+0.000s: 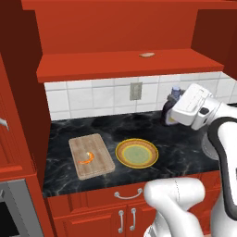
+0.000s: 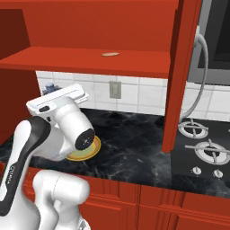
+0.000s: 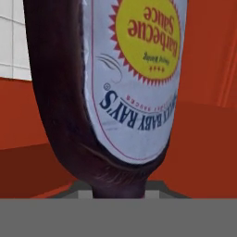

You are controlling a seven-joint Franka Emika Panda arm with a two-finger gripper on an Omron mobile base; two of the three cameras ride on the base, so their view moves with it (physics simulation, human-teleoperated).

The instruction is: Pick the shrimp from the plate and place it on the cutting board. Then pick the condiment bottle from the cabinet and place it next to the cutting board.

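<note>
**Op A:** Right up against my hand camera is the dark brown-purple condiment bottle with the yellow sunburst label (image 3: 132,83), reading upside down from here. I've got it pinched in the gripper (image 1: 172,109), jaws closed on its neck, and it hangs above the black marbled bench (image 1: 185,148), well out in front of the tiled wall.

**Op B:** And the first half?

**Op A:** It looks finished: the small curved orange shrimp (image 1: 87,158) lies on the light tan wooden cutting board (image 1: 99,172), and the round plate with the yellow-orange rim (image 1: 121,153) sits bare just beside it.

**Op B:** So where do I set the bottle?

**Op A:** I'd carry it left and lower it upright near the board, on open bench, not on the plate. From the base cameras the hand hides most of the bottle, so I can't judge its tilt well; I'd level it before letting go.
</note>
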